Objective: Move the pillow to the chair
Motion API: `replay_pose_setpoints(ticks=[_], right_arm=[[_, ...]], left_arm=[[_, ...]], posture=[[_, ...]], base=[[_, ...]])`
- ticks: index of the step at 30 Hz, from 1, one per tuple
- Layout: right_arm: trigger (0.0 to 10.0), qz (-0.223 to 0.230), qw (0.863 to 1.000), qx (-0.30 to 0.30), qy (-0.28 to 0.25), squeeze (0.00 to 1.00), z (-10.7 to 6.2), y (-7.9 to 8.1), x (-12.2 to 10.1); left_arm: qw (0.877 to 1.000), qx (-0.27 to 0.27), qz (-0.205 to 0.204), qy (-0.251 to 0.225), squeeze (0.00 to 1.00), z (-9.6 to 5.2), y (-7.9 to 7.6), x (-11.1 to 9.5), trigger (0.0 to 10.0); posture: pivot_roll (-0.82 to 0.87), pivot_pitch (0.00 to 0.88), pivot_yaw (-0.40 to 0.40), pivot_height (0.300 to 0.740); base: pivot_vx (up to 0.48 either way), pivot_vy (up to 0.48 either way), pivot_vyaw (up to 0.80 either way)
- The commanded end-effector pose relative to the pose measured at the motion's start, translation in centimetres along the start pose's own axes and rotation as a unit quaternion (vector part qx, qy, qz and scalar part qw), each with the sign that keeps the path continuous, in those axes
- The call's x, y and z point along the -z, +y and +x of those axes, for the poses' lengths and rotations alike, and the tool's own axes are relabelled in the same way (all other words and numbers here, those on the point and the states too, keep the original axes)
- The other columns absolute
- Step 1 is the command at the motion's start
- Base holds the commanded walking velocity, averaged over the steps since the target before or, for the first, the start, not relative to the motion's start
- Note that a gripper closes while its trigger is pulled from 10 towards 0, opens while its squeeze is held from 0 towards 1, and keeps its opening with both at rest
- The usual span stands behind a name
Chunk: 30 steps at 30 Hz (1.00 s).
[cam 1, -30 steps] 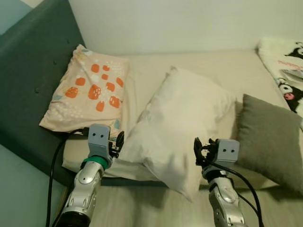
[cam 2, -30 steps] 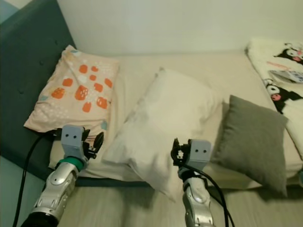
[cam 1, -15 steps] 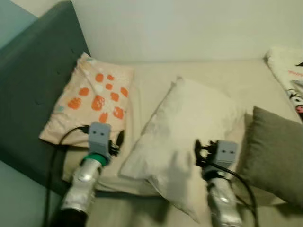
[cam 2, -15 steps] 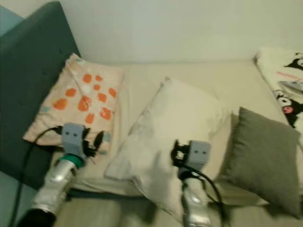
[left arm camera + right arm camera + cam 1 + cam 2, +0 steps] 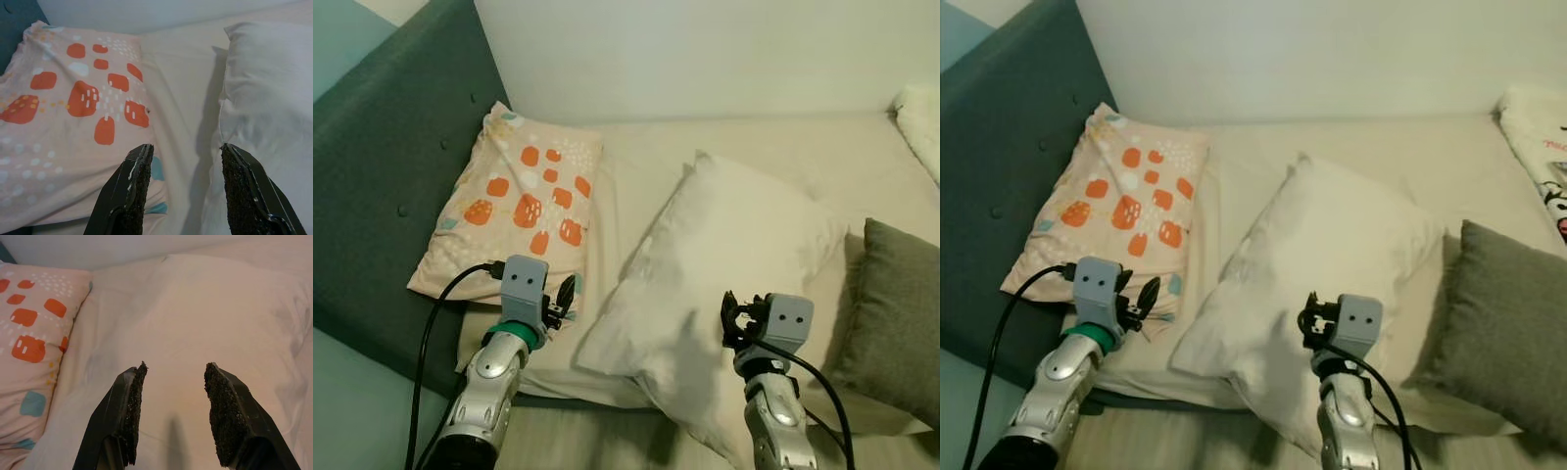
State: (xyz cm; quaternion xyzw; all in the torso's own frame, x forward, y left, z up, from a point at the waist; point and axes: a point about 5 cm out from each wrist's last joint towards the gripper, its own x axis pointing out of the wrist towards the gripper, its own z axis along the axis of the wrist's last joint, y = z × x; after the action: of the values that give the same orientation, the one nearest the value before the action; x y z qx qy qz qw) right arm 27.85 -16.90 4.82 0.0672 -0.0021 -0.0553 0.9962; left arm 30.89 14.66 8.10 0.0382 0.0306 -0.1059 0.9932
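Hovering over white pillow [image 5: 705,264], right gripper [image 5: 173,374] apparently spread.

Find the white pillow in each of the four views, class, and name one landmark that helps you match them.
Left eye view: white pillow lies mid-frame on the bed, ahead of the right gripper.
Right eye view: centre.
Left wrist view: beyond one open finger.
Right wrist view: beyond both open fingers.
Shared landmark: the orange-patterned pillow beside it.

White pillow [image 5: 724,255]; orange-spotted peach pillow [image 5: 514,201]; grey cushion [image 5: 896,313]; teal headboard [image 5: 382,176]
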Motion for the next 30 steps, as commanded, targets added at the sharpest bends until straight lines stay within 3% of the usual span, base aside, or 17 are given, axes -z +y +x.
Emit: replay_pose_setpoints(ticks=[1, 23, 30], right_arm=[[10.0, 0.011, 1.000, 0.011, 0.011, 0.00, -0.55, -0.19, 0.63], [10.0, 0.007, 1.000, 0.010, 0.007, 0.00, -0.51, -0.46, 0.31], [10.0, 0.001, 1.000, 0.016, 0.010, 0.00, -0.41, -0.45, 0.29]], left_arm=[[1.000, -0.002, 0.010, 0.019, 0.00, -0.21, 0.31, 0.58, 10.0], [1.000, -0.003, 0.009, 0.024, 0.00, 0.33, 0.06, 0.66, 10.0], [1.000, -0.002, 0.017, 0.026, 0.00, 0.64, 0.24, 0.52, 10.0]], posture=[[0.04, 0.016, 0.173, 0.715], [0.02, 0.026, 0.170, 0.636], [0.02, 0.030, 0.177, 0.636]], base=[[0.000, 0.000, 0.00], [0.000, 0.000, 0.00], [0.000, 0.000, 0.00]])
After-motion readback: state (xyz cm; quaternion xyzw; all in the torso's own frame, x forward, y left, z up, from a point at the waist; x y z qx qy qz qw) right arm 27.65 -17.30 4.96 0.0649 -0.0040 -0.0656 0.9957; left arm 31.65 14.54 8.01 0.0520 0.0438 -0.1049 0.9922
